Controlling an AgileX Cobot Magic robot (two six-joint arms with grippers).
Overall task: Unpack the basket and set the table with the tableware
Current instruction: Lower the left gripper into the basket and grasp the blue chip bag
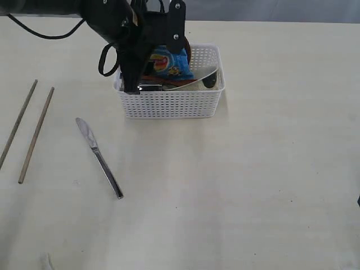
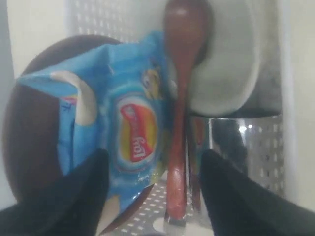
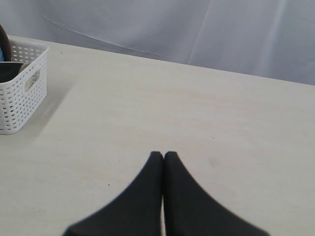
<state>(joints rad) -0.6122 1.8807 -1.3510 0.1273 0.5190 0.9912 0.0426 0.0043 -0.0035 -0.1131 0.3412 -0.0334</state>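
Knife (image 1: 99, 158) diagonal, blade toward far left

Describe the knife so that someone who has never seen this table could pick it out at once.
On the pale table, look left of the white basket in the exterior view, nearer the camera. The knife lies there flat, at a slant. Unlike the two thin wooden chopsticks further left, it is shiny steel with a rounded blade.

The exterior camera looks steeply down on my table (image 1: 253, 169), the basket (image 1: 169, 105) upper centre of frame. My left wrist camera peers closely into that basket; my right one looks out across the table, catching the basket's end.
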